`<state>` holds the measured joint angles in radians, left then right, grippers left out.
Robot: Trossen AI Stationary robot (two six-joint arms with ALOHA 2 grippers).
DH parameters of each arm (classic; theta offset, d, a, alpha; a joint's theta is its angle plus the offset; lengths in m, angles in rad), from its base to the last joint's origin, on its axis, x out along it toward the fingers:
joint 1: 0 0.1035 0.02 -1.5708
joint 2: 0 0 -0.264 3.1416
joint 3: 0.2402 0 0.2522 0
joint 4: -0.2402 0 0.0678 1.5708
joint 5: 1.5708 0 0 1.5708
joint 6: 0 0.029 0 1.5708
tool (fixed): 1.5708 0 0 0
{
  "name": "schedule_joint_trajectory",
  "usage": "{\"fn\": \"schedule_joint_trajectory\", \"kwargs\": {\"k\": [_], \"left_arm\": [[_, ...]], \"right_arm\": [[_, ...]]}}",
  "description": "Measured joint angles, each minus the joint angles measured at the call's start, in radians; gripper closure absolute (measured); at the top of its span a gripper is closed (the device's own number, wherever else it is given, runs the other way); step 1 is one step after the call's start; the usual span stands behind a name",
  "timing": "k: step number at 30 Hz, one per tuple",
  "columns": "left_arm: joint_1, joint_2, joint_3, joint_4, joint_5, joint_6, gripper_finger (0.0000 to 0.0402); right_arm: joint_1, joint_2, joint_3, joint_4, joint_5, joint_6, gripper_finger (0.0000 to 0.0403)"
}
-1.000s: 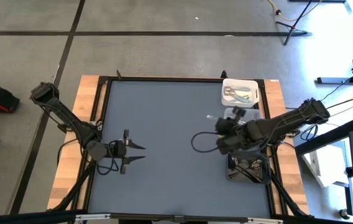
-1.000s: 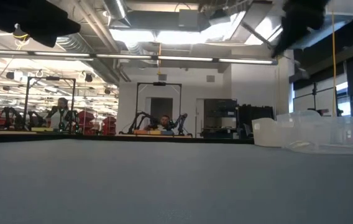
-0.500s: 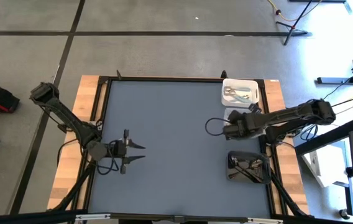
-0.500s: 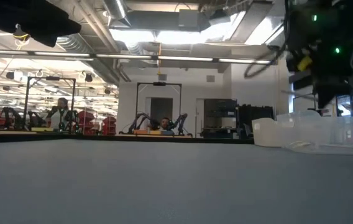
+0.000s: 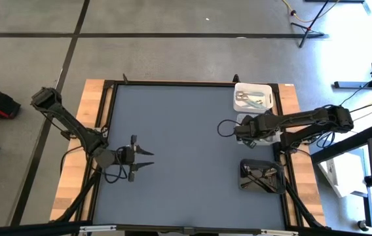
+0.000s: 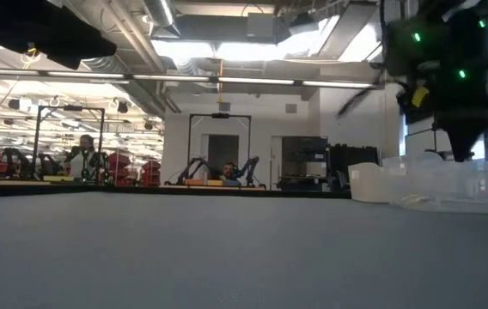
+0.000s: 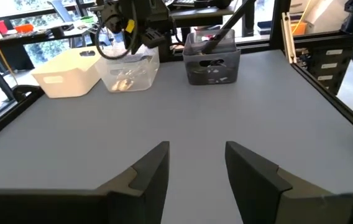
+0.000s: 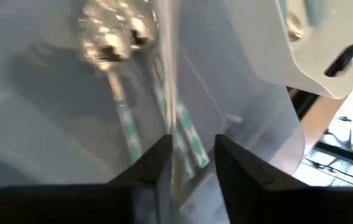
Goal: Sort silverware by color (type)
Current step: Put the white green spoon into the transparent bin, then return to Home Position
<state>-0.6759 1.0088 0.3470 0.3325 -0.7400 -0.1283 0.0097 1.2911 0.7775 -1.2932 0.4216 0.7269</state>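
The right gripper (image 5: pixel 238 133) hangs over the clear bin (image 7: pixel 128 73), jaws a little apart, a spoon (image 8: pixel 171 93) between them and more silverware (image 8: pixel 111 37) below. I cannot tell if it grips it. The white bin (image 5: pixel 253 97) and dark bin (image 5: pixel 261 177) beside it hold pieces too. The left gripper (image 5: pixel 148 160) waits, partly open and empty. Sorting looks nearly done.

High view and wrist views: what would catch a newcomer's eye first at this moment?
The right gripper hangs over the clear bin, the middle of three bins along the table's right edge, and its wrist camera shows silverware lying in that bin just below its fingers. The white bin and the dark bin flank it. The left gripper waits, open, over bare table on the left.
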Motion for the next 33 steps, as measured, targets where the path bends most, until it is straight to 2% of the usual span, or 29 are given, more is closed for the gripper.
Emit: {"fn": "schedule_joint_trajectory", "kwargs": {"k": [4, 6, 10, 12, 14, 17, 20, 24, 30, 33], "left_arm": [[0.031, 0.000, 0.000, -0.003, 0.031, 0.034, 0.0250], [0.080, 0.000, 0.000, -0.003, 0.087, 0.069, 0.0250], [0.233, -0.001, 0.000, -0.002, 0.239, 0.130, 0.0250], [0.322, -0.007, 0.000, -0.005, 0.324, 0.138, 0.0250], [0.410, -0.010, 0.000, -0.007, 0.423, 0.140, 0.0250], [0.519, -0.017, 0.000, -0.042, 0.539, 0.158, 0.0254], [0.578, -0.079, -0.001, -0.102, 0.575, 0.162, 0.0271], [0.604, -0.202, -0.052, -0.138, 0.577, 0.165, 0.0301], [0.606, -0.414, -0.189, -0.133, 0.574, 0.134, 0.0335], [0.606, -0.523, -0.244, -0.128, 0.573, 0.135, 0.0343]], "right_arm": [[0.003, 0.000, 0.117, -0.016, -0.028, -0.044, 0.0264], [0.003, 0.000, 0.177, 0.064, -0.019, -0.121, 0.0256], [0.001, -0.001, 0.222, 0.437, -0.059, -0.428, 0.0259], [-0.014, -0.001, 0.220, 0.647, -0.150, -0.563, 0.0269], [-0.034, -0.001, 0.202, 0.842, -0.292, -0.650, 0.0284], [-0.061, 0.002, 0.159, 1.000, -0.458, -0.710, 0.0317], [-0.081, -0.018, 0.112, 1.008, -0.518, -0.724, 0.0357], [-0.084, -0.103, -0.031, 1.084, -0.483, -0.705, 0.0397], [-0.082, -0.330, -0.311, 1.323, -0.382, -0.634, 0.0384], [-0.081, -0.467, -0.425, 1.434, -0.379, -0.595, 0.0383]]}}
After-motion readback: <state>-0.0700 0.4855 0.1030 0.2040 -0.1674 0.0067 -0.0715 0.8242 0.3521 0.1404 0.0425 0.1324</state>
